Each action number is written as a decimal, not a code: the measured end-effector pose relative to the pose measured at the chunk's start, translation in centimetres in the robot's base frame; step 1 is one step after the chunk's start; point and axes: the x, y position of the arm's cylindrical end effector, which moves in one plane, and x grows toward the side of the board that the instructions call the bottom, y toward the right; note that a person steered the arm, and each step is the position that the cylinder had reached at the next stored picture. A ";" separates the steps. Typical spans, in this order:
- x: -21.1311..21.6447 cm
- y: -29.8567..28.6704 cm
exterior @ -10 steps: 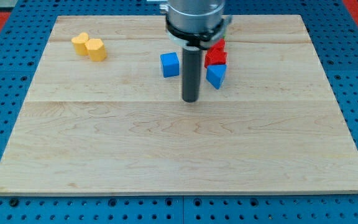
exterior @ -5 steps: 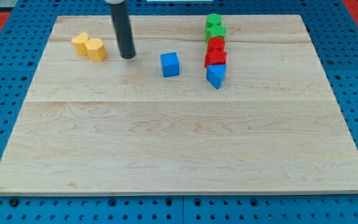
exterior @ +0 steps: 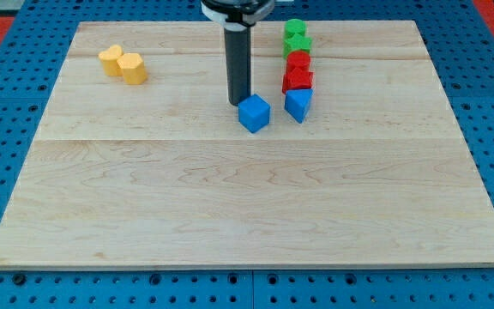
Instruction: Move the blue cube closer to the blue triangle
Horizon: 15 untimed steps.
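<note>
The blue cube (exterior: 254,113) sits on the wooden board (exterior: 247,197), a short way to the view's left of the blue triangle (exterior: 298,105), with a small gap between them. My tip (exterior: 239,101) stands just at the cube's upper left corner, touching or almost touching it. The dark rod rises from there to the view's top.
Two red blocks (exterior: 298,72) and two green blocks (exterior: 296,37) form a column above the blue triangle. Two yellow blocks (exterior: 123,64) lie at the view's upper left. A blue pegboard (exterior: 7,172) surrounds the board.
My tip moved from beside the yellow blocks to the right and down. The blue cube slid right and down, closer to the blue triangle, and turned a little.
</note>
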 end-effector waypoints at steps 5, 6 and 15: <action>3.9 1.0; 3.7 -2.1; 5.2 3.2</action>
